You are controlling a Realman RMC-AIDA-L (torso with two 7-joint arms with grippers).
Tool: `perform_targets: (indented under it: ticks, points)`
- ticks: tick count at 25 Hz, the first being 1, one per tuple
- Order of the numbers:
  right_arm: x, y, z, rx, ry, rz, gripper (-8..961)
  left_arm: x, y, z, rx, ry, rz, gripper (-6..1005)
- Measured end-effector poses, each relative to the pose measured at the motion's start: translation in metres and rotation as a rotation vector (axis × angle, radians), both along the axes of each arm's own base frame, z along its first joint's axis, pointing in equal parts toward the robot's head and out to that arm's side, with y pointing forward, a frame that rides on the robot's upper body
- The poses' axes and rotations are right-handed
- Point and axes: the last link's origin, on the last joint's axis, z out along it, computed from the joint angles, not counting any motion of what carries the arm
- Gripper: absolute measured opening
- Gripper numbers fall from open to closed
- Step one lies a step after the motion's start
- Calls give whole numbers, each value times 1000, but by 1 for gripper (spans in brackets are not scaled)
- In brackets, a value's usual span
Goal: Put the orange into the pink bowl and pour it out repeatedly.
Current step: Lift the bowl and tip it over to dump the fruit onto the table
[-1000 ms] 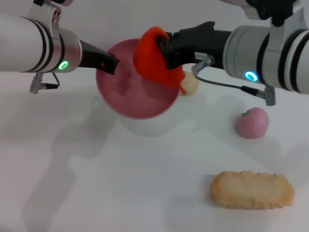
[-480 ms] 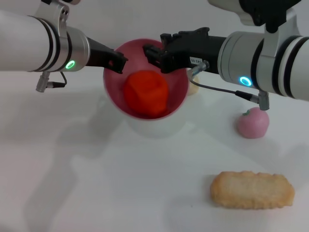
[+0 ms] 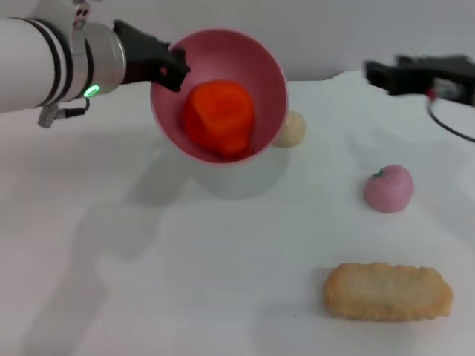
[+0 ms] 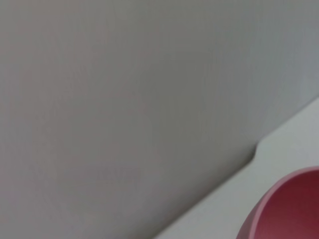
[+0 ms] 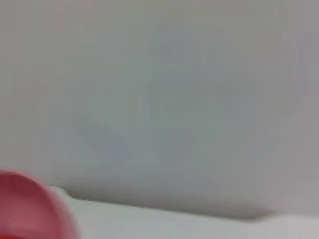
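Above table (image 3: 148,282), left tool (image 3: 175,65) gripping pink bowl (image 3: 252,59)

Orange-red cloth (image 3: 219,119), matte pink bowl (image 3: 260,67), pink peach (image 3: 388,188), beige biscuit (image 3: 387,291)

No readable text, label, brand, number or sign anywhere in the three current views.
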Motion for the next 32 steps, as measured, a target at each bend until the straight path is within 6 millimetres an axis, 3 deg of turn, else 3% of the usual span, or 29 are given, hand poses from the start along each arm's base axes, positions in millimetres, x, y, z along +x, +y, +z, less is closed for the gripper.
perform_targets:
  ticks: [6, 13, 17, 21, 25, 32]
  points:
    - [40, -1, -1, -13, 14, -126, 467, 8, -12, -7, 51, 77, -206, 46]
    - [54, -1, -2, -20, 7, -166, 467, 23, -24, -40, 7, 249, -365, 46]
    - [67, -4, 6, -7, -10, -204, 467, 25, -29, -57, -13, 365, -434, 46]
    - [90, -8, 27, 45, -16, -275, 467, 29, -35, -65, 15, 462, -515, 47]
    - [99, -10, 35, 66, -18, -297, 467, 35, -41, -70, 66, 542, -608, 47]
    - [104, -8, 29, 43, -28, -307, 468, 40, -58, -84, 182, 714, -800, 47]
